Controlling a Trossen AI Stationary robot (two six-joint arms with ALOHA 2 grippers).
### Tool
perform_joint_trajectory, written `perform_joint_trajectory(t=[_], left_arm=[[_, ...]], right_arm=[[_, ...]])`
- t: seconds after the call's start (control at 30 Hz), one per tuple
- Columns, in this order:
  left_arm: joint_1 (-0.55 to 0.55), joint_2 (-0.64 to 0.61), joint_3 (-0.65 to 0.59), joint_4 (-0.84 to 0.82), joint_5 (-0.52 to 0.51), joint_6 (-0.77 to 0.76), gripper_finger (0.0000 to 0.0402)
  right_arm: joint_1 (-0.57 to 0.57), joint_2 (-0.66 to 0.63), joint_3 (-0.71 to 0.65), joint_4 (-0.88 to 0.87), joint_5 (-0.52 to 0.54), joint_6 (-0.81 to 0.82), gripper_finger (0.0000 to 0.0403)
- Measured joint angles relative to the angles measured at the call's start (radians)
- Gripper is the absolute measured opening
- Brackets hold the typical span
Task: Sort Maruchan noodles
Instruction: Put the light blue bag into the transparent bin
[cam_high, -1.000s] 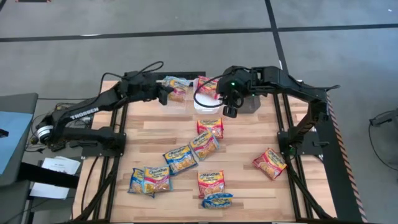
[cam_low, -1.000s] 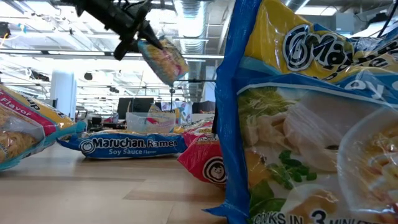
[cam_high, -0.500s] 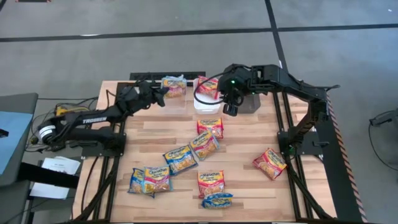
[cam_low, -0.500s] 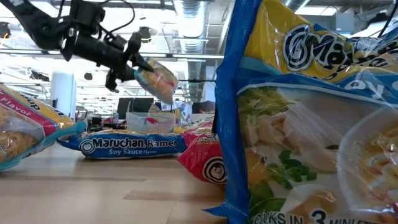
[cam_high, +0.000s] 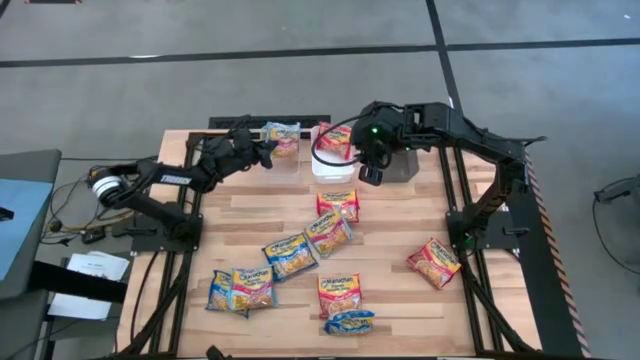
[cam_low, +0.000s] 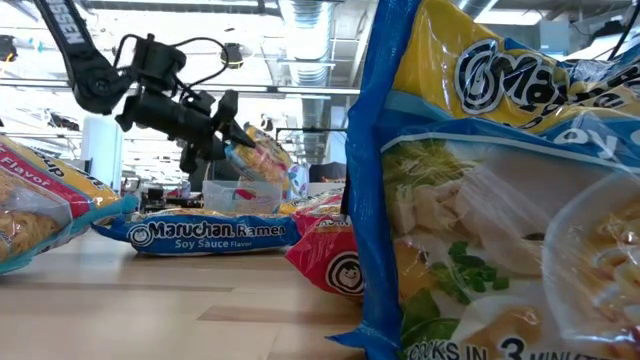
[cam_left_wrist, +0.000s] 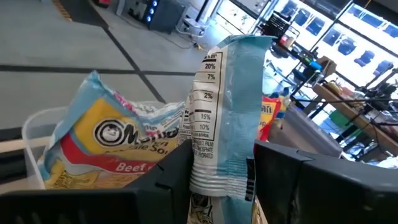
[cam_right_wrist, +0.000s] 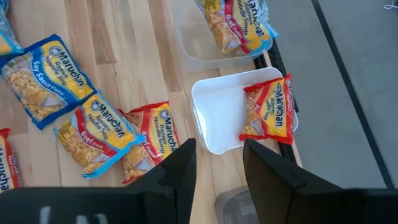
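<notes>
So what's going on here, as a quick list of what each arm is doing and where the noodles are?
Left tool: gripping the held packet over the clear bin
Clear bin: already has a beef packet in it
Right tool: open and empty, hanging above the white bin
White bin: one red packet, leaning on the rim
Table: several loose packets not yet sorted
</notes>
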Motion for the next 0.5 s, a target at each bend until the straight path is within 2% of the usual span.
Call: perform_joint_trajectory(t=[0.2,0.5], left_arm=[[0.041,0.113,0.003,0.149,0.068,-0.019,0.0125],[0.061,0.2,0.005,0.168,0.048,0.004,0.0125]], right_arm=[[0.0,0.0,0.0,-0.005,0.0,0.0,0.0154],[0.0,0.0,0.0,-0.005,0.0,0.0,0.0154]])
